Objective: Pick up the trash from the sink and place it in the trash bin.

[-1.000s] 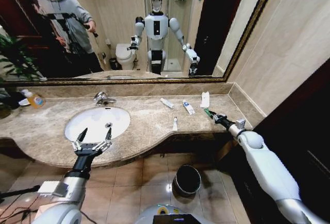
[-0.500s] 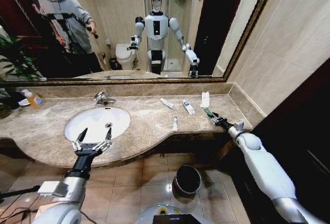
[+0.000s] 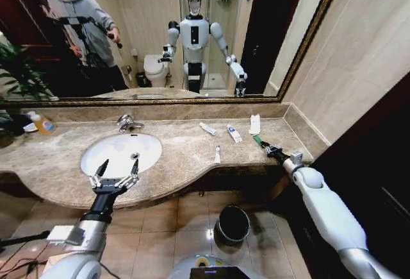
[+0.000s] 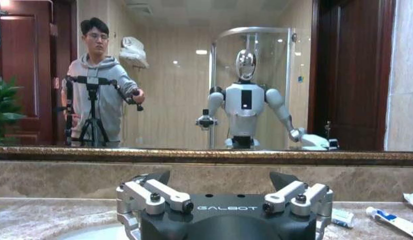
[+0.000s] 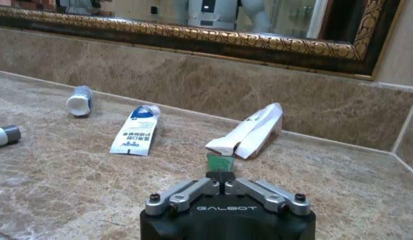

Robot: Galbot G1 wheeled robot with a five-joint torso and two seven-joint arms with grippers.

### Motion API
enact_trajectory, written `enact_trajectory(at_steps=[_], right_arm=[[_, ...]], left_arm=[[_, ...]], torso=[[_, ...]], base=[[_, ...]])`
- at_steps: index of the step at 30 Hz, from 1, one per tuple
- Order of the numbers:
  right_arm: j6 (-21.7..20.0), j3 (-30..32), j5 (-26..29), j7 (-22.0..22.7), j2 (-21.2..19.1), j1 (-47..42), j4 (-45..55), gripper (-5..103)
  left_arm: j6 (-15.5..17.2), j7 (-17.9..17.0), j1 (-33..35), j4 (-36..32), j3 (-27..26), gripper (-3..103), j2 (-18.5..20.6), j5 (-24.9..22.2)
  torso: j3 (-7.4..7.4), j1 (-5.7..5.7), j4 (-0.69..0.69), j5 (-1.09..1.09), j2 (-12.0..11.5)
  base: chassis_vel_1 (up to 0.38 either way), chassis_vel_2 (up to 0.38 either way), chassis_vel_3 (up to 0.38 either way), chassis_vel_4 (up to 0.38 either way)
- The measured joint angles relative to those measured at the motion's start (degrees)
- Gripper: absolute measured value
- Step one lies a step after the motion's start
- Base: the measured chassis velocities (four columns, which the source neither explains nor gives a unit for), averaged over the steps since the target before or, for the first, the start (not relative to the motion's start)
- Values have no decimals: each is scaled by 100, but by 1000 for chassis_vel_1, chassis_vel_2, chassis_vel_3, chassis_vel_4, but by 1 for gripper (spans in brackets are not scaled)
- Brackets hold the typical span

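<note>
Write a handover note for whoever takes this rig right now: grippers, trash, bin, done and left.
Right gripper: closing at the green piece, low over the countertop at its right end.
Left gripper: open, parked over the front rim of the sink.
On the counter: green piece, crumpled wrapper, flat tube, small tube, white stick.
Trash bin: on the floor below the counter edge.
Done: nothing yet. Left: bin the green piece, then the other four.
</note>
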Motion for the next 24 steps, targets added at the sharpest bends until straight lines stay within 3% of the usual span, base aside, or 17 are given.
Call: enact_trajectory(at_steps=[11, 18, 20, 22, 23, 24], right_arm=[[44, -1, -1, 34, -14, -9, 66, 4], [46, -17, -65, 94, 43, -25, 54, 37], [46, -17, -82, 104, 51, -26, 49, 37], [47, -17, -124, 119, 73, -32, 18, 47], [47, -17, -124, 119, 73, -32, 18, 47], [49, -20, -142, 137, 85, -32, -1, 58]], left_arm=[[0, 0, 0, 0, 0, 100, 0, 0], [0, 0, 0, 0, 0, 100, 0, 0], [0, 0, 0, 0, 0, 100, 0, 0], [0, 0, 0, 0, 0, 100, 0, 0], [0, 0, 0, 0, 0, 100, 0, 0], [0, 0, 0, 0, 0, 100, 0, 0]], torso=[[1, 0, 0, -2, 0], [1, 0, 0, -2, 0], [1, 0, 0, -2, 0], [0, 0, 0, -2, -1], [0, 0, 0, -2, -1], [0, 0, 0, -2, -1]], base=[[0, 0, 0, 0], [0, 0, 0, 0], [0, 0, 0, 0], [0, 0, 0, 0], [0, 0, 0, 0], [0, 0, 0, 0]])
